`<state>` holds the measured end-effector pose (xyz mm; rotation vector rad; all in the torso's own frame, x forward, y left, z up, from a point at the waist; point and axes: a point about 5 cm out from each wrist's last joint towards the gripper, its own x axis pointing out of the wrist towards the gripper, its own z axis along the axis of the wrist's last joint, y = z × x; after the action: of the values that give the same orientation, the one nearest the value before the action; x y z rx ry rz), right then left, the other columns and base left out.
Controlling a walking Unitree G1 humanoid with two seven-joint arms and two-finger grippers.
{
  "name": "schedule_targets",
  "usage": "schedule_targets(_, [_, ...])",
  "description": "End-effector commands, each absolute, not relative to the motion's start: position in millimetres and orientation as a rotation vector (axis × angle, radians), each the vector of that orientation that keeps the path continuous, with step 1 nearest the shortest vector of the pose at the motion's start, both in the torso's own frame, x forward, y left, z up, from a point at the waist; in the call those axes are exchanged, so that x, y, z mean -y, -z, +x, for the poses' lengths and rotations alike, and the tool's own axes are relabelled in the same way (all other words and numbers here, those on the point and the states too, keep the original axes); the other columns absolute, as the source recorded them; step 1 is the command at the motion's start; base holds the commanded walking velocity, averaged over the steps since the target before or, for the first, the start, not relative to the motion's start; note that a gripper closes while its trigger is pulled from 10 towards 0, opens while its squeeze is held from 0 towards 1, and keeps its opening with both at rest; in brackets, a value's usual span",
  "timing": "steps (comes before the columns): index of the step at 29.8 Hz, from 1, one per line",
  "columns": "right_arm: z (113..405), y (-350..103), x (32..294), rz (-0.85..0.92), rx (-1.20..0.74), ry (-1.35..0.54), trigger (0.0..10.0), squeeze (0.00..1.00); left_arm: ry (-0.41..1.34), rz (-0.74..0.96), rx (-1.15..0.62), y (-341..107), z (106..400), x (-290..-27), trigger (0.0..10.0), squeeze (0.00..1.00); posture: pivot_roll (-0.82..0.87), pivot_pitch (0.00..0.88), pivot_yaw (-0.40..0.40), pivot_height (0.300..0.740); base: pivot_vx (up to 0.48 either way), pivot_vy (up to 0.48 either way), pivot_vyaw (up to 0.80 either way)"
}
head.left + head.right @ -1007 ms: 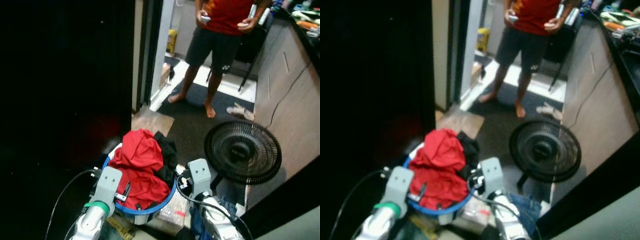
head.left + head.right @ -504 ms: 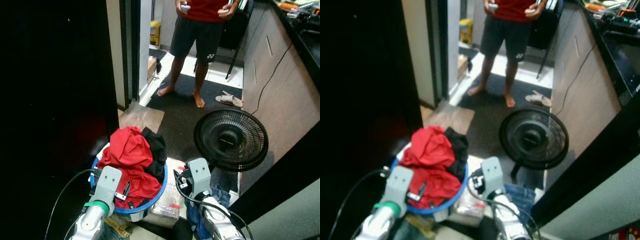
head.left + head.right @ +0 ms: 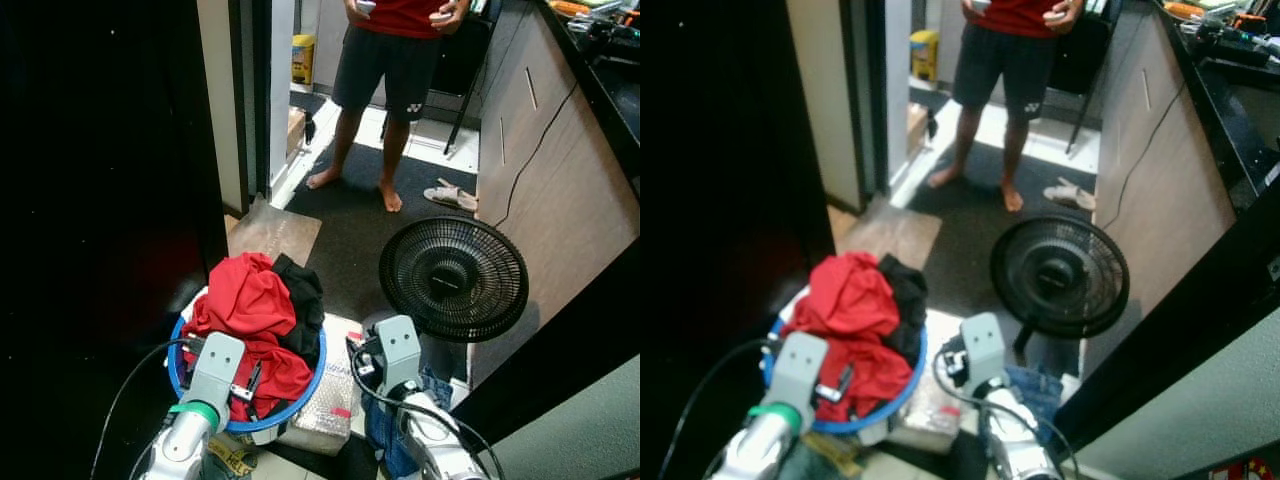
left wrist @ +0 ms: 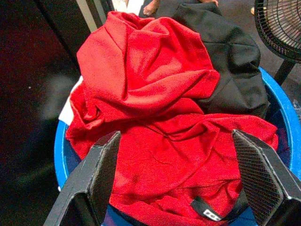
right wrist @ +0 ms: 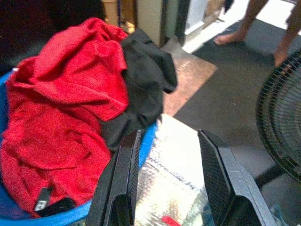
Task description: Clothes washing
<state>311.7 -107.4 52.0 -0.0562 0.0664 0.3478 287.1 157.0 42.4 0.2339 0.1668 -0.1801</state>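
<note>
So the laundry is piled in a round blue basket sitting on the floor right in front of the robot, next to a dark doorway on its left. On top is a big crumpled red garment, looks like a soft knit, bunched into folds and heaped well above the rim. A black garment is tucked against the far right side of the pile, partly covered by the red one, and there's a small black tag with white lettering near the front edge. A bit of white cloth peeks out at the left rim.

The left gripper hovers just over the near side of the basket, fingers spread wide with nothing between them but red fabric below. The right gripper is at the basket's right edge, fingers also apart and empty, above a shiny plastic-wrapped package lying on the floor beside the basket.

A black floor fan stands to the right, near a wooden cabinet side. Some blue denim lies by the right arm. Further back a person in dark shorts stands barefoot on a dark mat, with sandals nearby.
</note>
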Motion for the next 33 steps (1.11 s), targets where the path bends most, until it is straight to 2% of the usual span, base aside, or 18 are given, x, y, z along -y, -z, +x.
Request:
schedule_targets(1, [308.1,-49.5,107.2,-0.055,-0.064,-0.352,10.0,0.00,0.183,0.239,-0.187,-35.8,282.5,-157.3,10.0,0.00,0.04,0.093,-0.032,0.740,0.322,0.000,0.00])
schedule_targets(28, [308.2,-49.6,105.2,-0.066,-0.062,-0.360,10.0,0.00,0.170,0.238,-0.188,-36.5,284.5,-159.3,10.0,0.00,0.04,0.092,-0.028,0.740,0.308,0.000,0.00])
schedule_targets(33, [307.8,-49.0,105.7,-0.068,-0.064,-0.360,10.0,0.00,0.165,0.242,-0.195,-35.9,284.7,-159.5,10.0,0.00,0.04,0.088,-0.027,0.740,0.000,0.000,0.00])
